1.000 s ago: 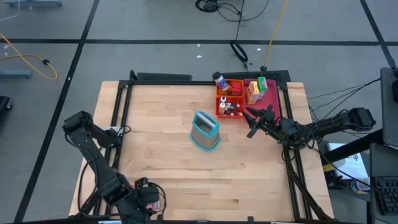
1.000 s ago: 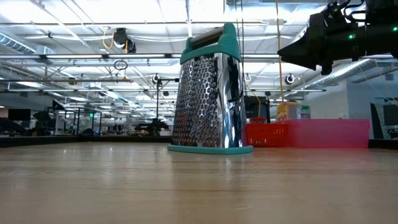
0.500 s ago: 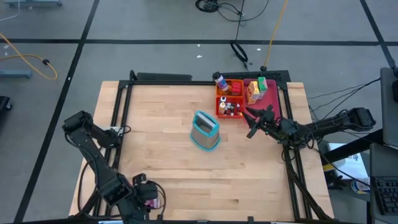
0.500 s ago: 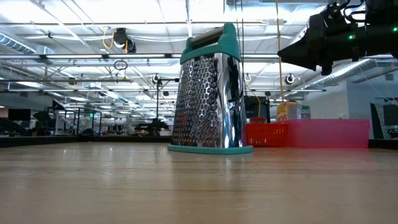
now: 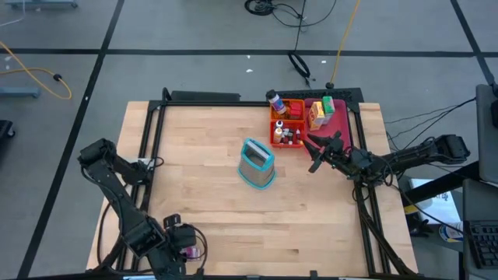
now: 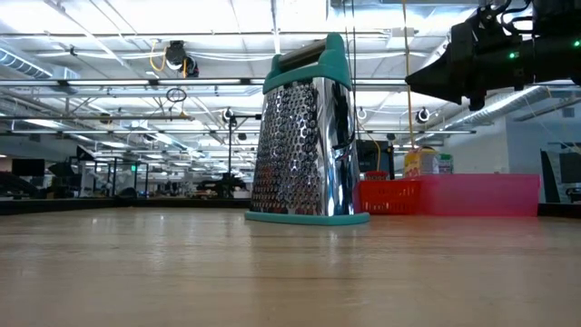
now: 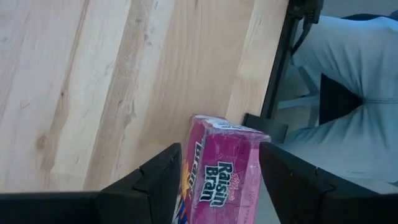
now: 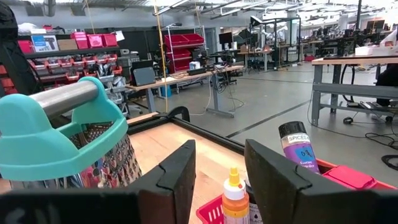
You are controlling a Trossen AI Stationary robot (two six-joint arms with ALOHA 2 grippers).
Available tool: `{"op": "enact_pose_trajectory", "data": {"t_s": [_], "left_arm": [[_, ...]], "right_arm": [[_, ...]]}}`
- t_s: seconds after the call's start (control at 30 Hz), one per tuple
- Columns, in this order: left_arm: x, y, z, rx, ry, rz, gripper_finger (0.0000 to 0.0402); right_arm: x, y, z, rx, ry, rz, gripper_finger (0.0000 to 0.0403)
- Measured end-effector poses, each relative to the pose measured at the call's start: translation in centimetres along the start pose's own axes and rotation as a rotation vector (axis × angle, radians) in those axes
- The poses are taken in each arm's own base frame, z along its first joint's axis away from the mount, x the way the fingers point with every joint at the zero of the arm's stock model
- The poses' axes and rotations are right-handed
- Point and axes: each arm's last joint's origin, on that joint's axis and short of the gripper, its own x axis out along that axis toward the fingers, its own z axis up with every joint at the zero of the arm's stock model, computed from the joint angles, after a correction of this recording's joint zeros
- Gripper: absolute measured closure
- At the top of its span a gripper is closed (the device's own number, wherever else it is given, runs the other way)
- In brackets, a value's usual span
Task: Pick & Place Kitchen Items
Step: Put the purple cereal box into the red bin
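Note:
My left gripper is near the table's near left corner, part open over a small pink Raisin Bran box, which also shows in the high view. My right gripper is open and empty above the table, just near of the orange tray and the pink tray. The trays stand at the far right and hold tiny bottles and boxes: a spice bottle, a yellow-capped bottle, and yellow and green boxes. My left gripper does not show in the low view. My left gripper's two fingers are open, with the pink box seen between them but not gripped. The printed face is toward the wrist camera, and the box's far end sticks out past the fingertips.
A steel box grater with a teal handle and base stands upright at the table's middle, left of my right gripper; it also shows in the low view. A black frame runs round the table. Bare wood lies between the arms.
My left gripper has shifted a little toward the table's left edge, not yet holding the pink box.

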Motion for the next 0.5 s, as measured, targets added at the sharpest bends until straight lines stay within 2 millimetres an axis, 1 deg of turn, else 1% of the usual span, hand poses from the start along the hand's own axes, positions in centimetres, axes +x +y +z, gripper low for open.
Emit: {"op": "enact_pose_trajectory", "data": {"t_s": [0.13, 0.27, 0.5], "left_arm": [[0.2, -0.1, -0.1, -0.002, 0.003, 0.006, 0.0188], [1.3, -0.2, -0.5, 0.004, 0.034, 0.032, 0.0188], [2.3, -0.2, -1.1, 0.008, 0.072, 0.029, 0.0188]], "right_arm": [[0.0, 0.0, 0.0, -0.001, 0.001, 0.0, 0.0273], [0.0, 0.0, 0.0, 0.0, 0.002, 0.0, 0.0273], [0.0, 0.0, 0.0, 0.001, 0.002, 0.0, 0.0273]]}}
